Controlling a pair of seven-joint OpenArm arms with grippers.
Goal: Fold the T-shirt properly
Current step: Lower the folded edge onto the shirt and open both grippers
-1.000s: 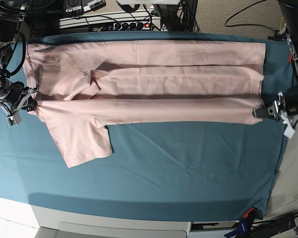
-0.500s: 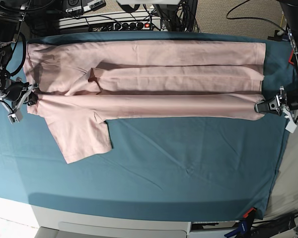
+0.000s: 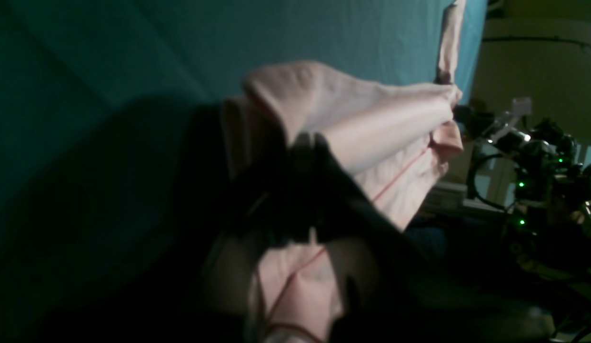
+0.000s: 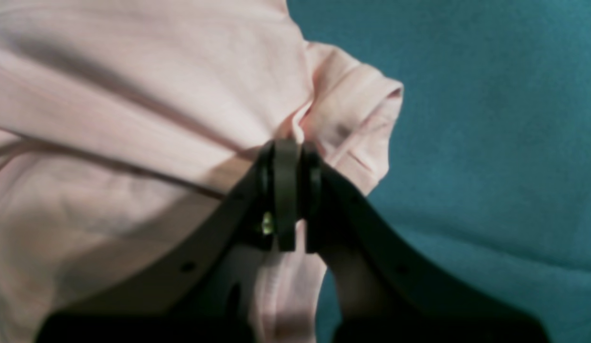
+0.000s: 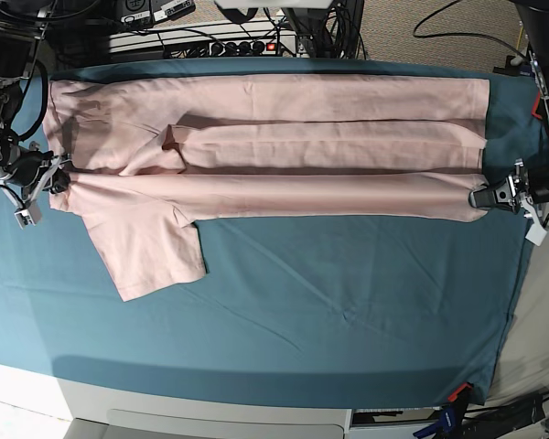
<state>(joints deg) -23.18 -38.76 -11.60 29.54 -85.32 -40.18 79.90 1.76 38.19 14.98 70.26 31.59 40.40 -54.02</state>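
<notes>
Teal table cloth point(image 5: 348, 311), pink T-shirt point(image 5: 284, 151) stretched lengthwise (one sleeve loose), left pincer point(image 5: 480, 197) and right pincer point(image 5: 59, 179) each pinching an end.

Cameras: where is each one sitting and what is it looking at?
Base: high above, looking down at the T-shirt on the teal table cloth; both arms show.
Left wrist: on the left arm, looking along the shirt; left pincer dark.
Right wrist: behind the right pincer, pinching pink cloth.
All share the T-shirt.

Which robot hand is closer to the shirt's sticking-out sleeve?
Right. The right hand grips the T-shirt just above the sleeve; the left hand holds the far end.
</notes>
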